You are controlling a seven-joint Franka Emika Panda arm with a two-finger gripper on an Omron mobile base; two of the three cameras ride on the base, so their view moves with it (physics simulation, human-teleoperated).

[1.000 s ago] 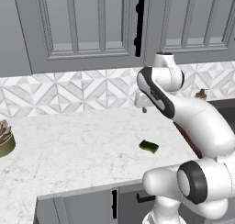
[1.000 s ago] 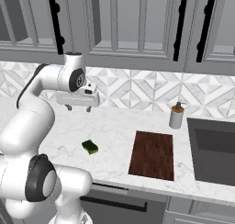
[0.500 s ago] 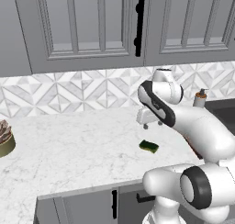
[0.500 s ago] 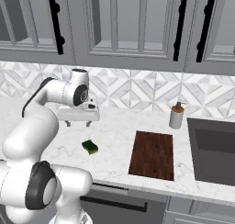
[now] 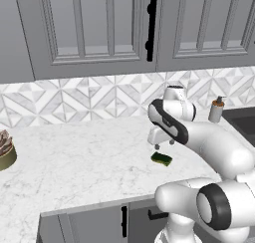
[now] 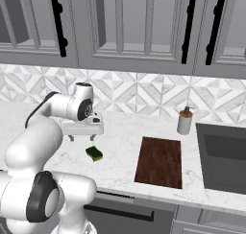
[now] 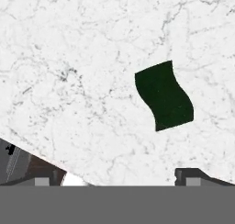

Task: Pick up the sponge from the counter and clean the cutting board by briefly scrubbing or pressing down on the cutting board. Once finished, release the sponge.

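Landmark: the sponge (image 6: 94, 154), a small block with a dark green top over a yellow-green layer. It is lying flat on the counter (image 6: 120, 168), a white marble worktop with a grey front edge, not far back from that edge; in the hand view the sponge (image 7: 164, 95) is showing as a dark green patch with wavy long sides on the bare marble.

Just behind and above the sponge, the gripper (image 6: 82, 138) is hanging over the counter with its jaws pointing down. The jaws are standing spread, with a clear gap between the two dark tips, and they are gripping nothing; they are not touching the sponge. From the left base view the gripper (image 5: 164, 144) is sitting just above the sponge (image 5: 161, 159).

To the sink side of the sponge, well apart from it, the cutting board (image 6: 160, 161) is lying flat on the counter, a dark reddish-brown wooden rectangle with nothing on it. Beyond the board, farther from the sponge and near the tiled wall, a soap dispenser (image 6: 184, 121) is standing upright beside the sink (image 6: 223, 158).

Far on the other side of the sponge, a potted succulent is sitting on the counter.
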